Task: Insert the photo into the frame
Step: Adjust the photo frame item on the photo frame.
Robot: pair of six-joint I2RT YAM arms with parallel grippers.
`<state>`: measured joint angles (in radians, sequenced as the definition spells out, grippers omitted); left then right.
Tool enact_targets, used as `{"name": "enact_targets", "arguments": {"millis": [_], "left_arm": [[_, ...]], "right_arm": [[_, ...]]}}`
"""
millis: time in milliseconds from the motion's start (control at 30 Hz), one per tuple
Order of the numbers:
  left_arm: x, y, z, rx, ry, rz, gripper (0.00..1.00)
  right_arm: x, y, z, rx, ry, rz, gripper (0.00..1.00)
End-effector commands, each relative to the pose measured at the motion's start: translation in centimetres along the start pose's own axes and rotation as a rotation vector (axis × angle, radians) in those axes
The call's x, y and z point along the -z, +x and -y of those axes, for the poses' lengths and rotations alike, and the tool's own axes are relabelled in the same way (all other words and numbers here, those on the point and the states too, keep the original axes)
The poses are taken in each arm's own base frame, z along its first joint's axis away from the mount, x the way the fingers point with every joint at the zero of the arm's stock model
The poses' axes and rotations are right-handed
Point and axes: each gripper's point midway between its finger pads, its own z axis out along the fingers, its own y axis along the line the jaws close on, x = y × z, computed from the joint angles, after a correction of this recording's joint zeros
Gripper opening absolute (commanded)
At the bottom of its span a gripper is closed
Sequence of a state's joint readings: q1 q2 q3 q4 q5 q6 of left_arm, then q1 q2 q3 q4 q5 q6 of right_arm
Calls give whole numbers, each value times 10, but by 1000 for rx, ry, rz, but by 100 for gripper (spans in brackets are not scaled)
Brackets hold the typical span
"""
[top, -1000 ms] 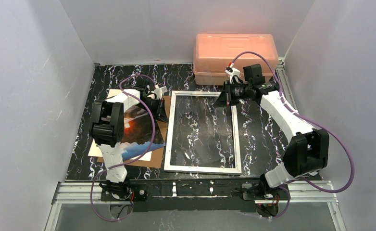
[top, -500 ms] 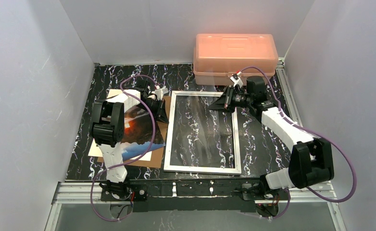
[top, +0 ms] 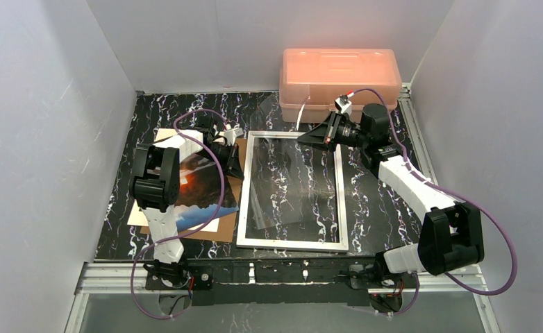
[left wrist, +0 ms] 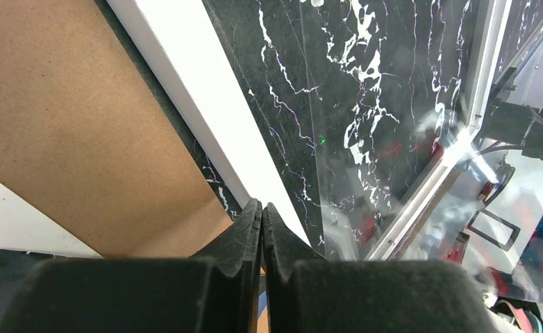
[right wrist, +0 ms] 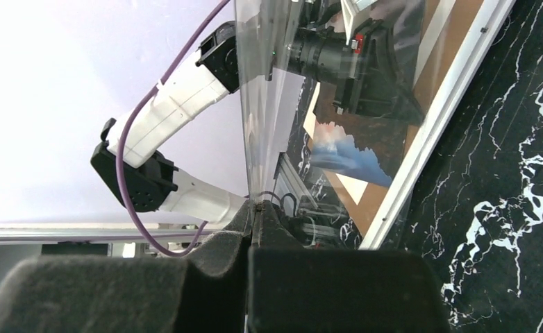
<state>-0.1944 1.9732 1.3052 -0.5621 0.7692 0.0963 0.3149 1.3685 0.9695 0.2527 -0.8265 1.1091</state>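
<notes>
The white frame [top: 289,243] lies flat on the black marble table, mid-scene. My right gripper [top: 322,134] is shut on the right edge of the clear pane [top: 282,182] and holds it tilted up out of the frame; the right wrist view shows the gripper [right wrist: 255,207] pinching the pane [right wrist: 262,104] edge-on. The photo [top: 198,186] lies on a brown backing board [top: 223,225] left of the frame, partly hidden by my left arm. My left gripper [top: 235,166] is shut with nothing seen between its jaws, at the frame's left side [left wrist: 199,104] beside the board [left wrist: 67,118].
A pink plastic box [top: 338,73] stands at the back right, just behind my right gripper. Grey walls close in the table on three sides. The photo's blue corner also shows in the right wrist view [right wrist: 345,149].
My right gripper has moved back toward the pink box and turned, lifting the pane's right edge higher off the frame. The left arm has not moved.
</notes>
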Motion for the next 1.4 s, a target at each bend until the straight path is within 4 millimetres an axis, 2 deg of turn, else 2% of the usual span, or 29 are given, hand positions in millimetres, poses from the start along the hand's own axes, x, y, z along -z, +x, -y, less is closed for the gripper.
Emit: {"name": "enact_targets", "arguments": {"millis": [0,133,333,567,667,900,1133,1367], "left_arm": [[-1,7,9,0,31,-17,0],[-1,6,9,1,33,-15,0],[1,0,12,6,40,4,0],[19,-24,39,3,88,74,0],[25,-28,49,-24,92,92,0],[17,-22,55,-40,79,64,0],[13,-25,71,-88,73,43,0],[22,-3,74,-124,59,-4,0]], "right_arm": [[2,-2,-20,33,-65,12,1],[2,-1,-19,10,-68,29,1],[1,1,-29,-28,-102,46,1],[5,1,-39,-100,-165,93,1],[6,1,-43,-111,-174,107,1],[9,3,-50,-138,-190,113,1],[13,13,-35,-174,-139,124,1],[16,14,-39,-185,-144,132,1]]}}
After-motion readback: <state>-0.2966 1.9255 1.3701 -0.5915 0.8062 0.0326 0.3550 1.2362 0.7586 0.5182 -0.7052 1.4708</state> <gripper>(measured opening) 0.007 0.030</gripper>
